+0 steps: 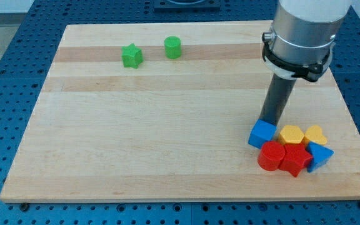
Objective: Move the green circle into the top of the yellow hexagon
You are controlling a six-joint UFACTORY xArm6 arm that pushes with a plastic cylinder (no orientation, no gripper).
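Observation:
The green circle (172, 47) stands near the view's top, left of centre, with a green star (131, 55) just to its left. The yellow hexagon (290, 135) sits in a cluster at the view's lower right. My tip (269, 120) is at the cluster's upper left edge, touching or just above the blue cube (262, 134), left of the yellow hexagon. The tip is far to the right of and below the green circle.
The cluster also holds a yellow heart (315, 134), a red cylinder (271, 155), a red star (295, 159) and a blue block (320, 155). All lie on a wooden board (136, 137) over a blue perforated table. The arm's silver body (305, 31) rises at the view's upper right.

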